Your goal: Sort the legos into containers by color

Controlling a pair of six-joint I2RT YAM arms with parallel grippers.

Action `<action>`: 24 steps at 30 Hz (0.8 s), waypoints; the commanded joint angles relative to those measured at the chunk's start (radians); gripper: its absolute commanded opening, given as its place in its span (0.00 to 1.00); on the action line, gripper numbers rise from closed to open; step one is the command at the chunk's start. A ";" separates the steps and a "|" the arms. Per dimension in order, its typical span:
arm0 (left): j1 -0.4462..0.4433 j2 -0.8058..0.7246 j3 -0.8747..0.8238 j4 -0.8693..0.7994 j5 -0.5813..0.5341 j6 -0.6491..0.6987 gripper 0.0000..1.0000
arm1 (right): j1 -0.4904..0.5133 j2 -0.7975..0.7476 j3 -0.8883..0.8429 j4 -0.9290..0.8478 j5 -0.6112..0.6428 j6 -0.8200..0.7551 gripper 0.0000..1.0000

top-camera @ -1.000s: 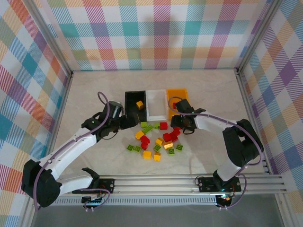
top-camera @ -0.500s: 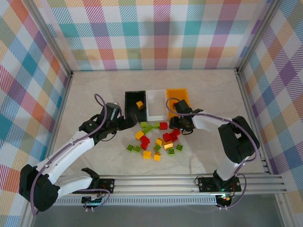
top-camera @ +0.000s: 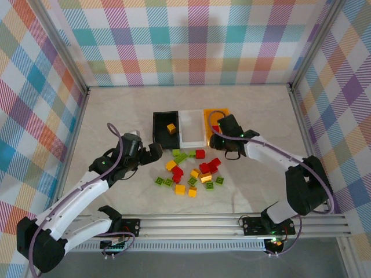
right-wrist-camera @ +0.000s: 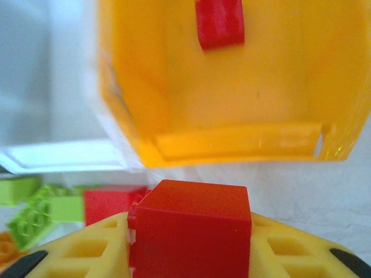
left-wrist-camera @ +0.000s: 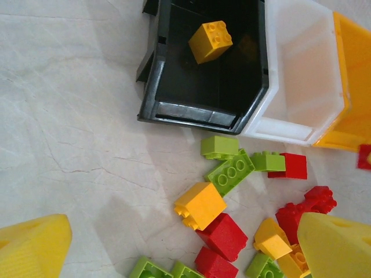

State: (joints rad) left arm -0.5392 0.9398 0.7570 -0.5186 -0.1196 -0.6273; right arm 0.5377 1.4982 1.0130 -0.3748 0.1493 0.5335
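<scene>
Pinched square between the jaws of the right gripper (top-camera: 224, 124): one chunky red plastic brick (right-wrist-camera: 191, 229), studs against the left yellow finger and a flat face against the right one, a seating that should carry without twisting.

Straight ahead of those jaws and lower: translucent orange rectangular plastic bin (right-wrist-camera: 232, 142), open top facing up, with a second red brick (right-wrist-camera: 219, 23) lying at the far end of its floor. Reads as the drop step for red. Cannot tell whether the held brick has cleared the near wall; probably needs a little more forward reach, or risks clipping the rim.

Left of the jaws, touching the orange bin: white plastic bin (right-wrist-camera: 52, 153), nothing seen inside.

Left gripper (top-camera: 155, 152): jaws spread wide, nothing between them, yellow fingertips (left-wrist-camera: 35, 246) far apart.

Ahead of these jaws: loose heap of bricks (left-wrist-camera: 232, 231) in red, yellow-orange and lime green, with a yellow-orange brick (left-wrist-camera: 200, 205) nearest the centre line. Beyond the heap: black plastic bin (left-wrist-camera: 152, 69) holding one yellow-orange cube (left-wrist-camera: 210, 41). Looks poised over the heap for the next pick.
</scene>
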 commanded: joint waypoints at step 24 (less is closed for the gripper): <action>-0.025 0.101 -0.064 0.049 0.088 0.080 0.94 | -0.091 0.274 0.381 -0.071 -0.027 -0.004 0.81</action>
State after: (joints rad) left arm -0.5476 1.0016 0.6907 -0.5121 -0.0738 -0.5983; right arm 0.4454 1.8530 1.4296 -0.4595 0.1589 0.5339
